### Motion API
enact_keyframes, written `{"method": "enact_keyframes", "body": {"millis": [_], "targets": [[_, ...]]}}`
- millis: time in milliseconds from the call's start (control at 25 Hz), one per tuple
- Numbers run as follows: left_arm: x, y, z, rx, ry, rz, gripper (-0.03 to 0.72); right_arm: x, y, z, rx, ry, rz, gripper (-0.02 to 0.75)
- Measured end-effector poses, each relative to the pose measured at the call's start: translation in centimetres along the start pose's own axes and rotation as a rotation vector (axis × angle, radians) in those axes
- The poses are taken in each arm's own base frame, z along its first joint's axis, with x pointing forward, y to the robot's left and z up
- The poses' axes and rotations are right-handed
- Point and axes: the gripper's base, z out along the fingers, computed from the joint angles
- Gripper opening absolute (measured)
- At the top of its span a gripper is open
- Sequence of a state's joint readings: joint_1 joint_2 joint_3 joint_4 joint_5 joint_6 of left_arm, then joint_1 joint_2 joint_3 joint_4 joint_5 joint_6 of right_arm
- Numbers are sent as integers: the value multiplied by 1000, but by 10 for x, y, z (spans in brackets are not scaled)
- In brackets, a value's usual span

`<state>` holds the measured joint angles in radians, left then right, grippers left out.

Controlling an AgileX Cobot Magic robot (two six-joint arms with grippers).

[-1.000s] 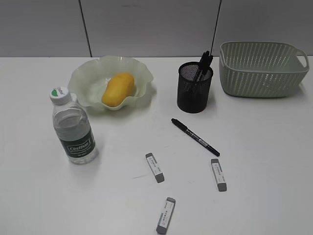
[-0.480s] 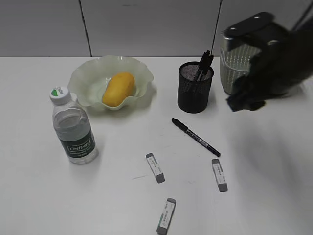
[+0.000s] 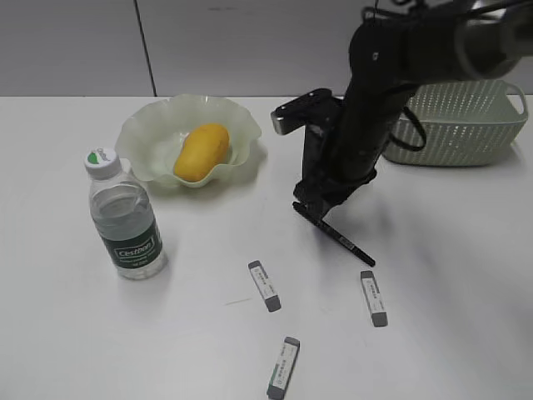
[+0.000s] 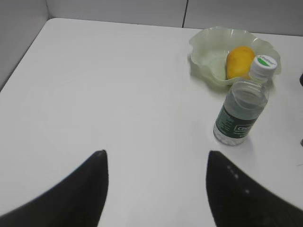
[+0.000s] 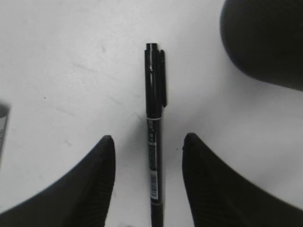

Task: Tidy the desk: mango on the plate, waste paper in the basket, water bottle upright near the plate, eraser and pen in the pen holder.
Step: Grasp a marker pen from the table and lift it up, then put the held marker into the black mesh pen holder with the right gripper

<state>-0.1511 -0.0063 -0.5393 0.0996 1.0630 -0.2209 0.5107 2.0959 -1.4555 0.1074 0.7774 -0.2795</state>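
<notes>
The work surface is a plain white, smooth, flat desk (image 3: 466,275). Behind it stands a grey panelled wall (image 3: 250,42) with dark vertical seams. Faint scuff marks show on the desk surface in the right wrist view.

The right gripper (image 5: 148,163) hangs low over the black capped pen (image 3: 333,233), which lies flat on the desk. The jaws are spread apart, 1 finger on each side of the pen barrel, with a gap visible between each finger and the pen. The black metal mesh cylindrical pen holder (image 5: 265,42) stands just beyond the capped end of the pen; the right arm hides most of it in the exterior view.

The left gripper (image 4: 156,189) hovers above a bare area of desk, jaws apart and holding nothing.

The smooth yellow-orange oval mango (image 3: 201,152) rests in the translucent pale-green plate with a wavy ruffled rim (image 3: 137,133). The clear plastic water bottle with a white cap and dark green label (image 3: 123,218) stands upright near the plate.

3 small white-and-grey erasers (image 3: 264,285) lie flat on the near part of the desk, well apart from one another.

The rectangular pale grey-green perforated plastic basket (image 3: 466,125) sits at the far right, partly behind the right arm.
</notes>
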Motion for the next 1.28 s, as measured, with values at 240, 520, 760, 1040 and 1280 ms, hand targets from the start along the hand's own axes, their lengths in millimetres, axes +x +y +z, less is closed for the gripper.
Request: {"method": "enact_keyframes", "body": {"millis": [240,520,760,1040,1280], "targets": [[0,-1,0,7,1,19,459,-6,3,36,-21,70,-1,383],[0,-2,0,21,3,30,439,-6,2,49,-24,89,1,297],[0,-2,0,23,4,29,435,-9,3,43,-34,60,20,120],[0,-2,0,23,4,29,435,-41,5,-99,97,-731,114,120],[0,-2,0,23,4,29,433,-15,-14,-117,314,-1212,187,120]]}}
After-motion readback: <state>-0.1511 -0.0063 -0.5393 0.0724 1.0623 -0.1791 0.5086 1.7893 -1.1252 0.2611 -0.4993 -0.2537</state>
